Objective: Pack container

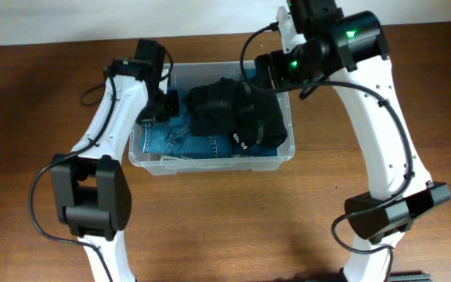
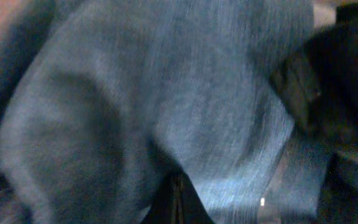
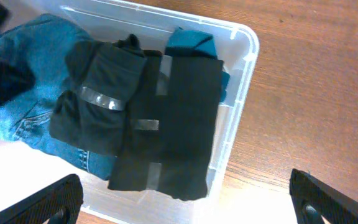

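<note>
The container [image 1: 210, 165] is a clear plastic tub on the wooden table; its rim also shows in the right wrist view [image 3: 244, 36]. Inside lie blue jeans [image 1: 185, 142] and a folded black garment [image 1: 235, 114] with grey reflective strips [image 3: 173, 124]. My left gripper [image 1: 165, 104] is down inside the tub's left end. In the left wrist view its fingers [image 2: 176, 205] are shut together against the blue denim [image 2: 166, 93]. My right gripper [image 1: 266, 67] hovers over the tub's back right corner. It is open and empty [image 3: 188, 199].
A teal cloth [image 3: 191, 43] shows under the black garment at the tub's far end. Brown wooden tabletop [image 1: 382, 94] surrounds the tub. Both arm bases stand at the table's front edge.
</note>
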Controlling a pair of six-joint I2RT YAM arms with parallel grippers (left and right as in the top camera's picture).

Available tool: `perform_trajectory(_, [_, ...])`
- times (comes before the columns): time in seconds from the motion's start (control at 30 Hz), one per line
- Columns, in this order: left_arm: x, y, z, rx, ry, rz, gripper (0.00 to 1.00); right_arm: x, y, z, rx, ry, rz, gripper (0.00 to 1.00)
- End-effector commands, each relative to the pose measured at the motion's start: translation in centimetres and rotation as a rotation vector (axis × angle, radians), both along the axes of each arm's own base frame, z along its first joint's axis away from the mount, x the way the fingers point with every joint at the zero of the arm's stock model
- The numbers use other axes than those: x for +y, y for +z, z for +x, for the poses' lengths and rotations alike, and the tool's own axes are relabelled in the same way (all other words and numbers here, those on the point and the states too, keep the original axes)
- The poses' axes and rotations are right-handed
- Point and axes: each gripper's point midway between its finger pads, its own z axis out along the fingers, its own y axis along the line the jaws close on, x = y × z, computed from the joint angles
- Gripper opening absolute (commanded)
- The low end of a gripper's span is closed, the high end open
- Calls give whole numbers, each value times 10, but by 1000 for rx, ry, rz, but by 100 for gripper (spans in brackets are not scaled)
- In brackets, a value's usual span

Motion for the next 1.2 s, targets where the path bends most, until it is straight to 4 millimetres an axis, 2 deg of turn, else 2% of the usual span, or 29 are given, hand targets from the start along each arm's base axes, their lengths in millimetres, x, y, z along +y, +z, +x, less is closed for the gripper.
perform_trajectory(0.0, [22,47,25,-99,20,56,1,-13,12,4,-31,-22,-8,98])
perform_trajectory(0.1, [22,89,26,-146,22,47,1,-22,26,-2,-40,-39,-6,98])
perform_trajectory(0.23, [28,131,15,-170,33,44,1,-40,44,-14,-56,-75,-36,98])
perform_trajectory(0.33, [36,151,3,-167,46,46,1,-57,60,-21,-94,-117,-78,98])
perform_trajectory(0.5, [55,179,-9,-197,77,89,1,-74,92,-39,-191,-159,-114,98])
perform_trajectory(0.7, [67,216,-14,-307,104,88,1,-90,139,-75,-328,-193,-109,98])
perform_trajectory(0.83, [90,239,-21,-376,154,190,1,-97,165,-101,-408,-206,-91,98])
perform_trajectory(0.87, [96,243,-22,-386,167,221,9,-98,170,-106,-423,-208,-87,98])
perform_trajectory(0.9, [100,244,-23,-390,176,244,98,-99,174,-110,-434,-209,-83,98])
perform_trajectory(1.0, [102,243,-21,-390,179,254,100,-101,181,-119,-458,-211,-75,98])
perform_trajectory(1.17, [102,243,-21,-390,179,253,100,-101,180,-119,-457,-211,-76,98])
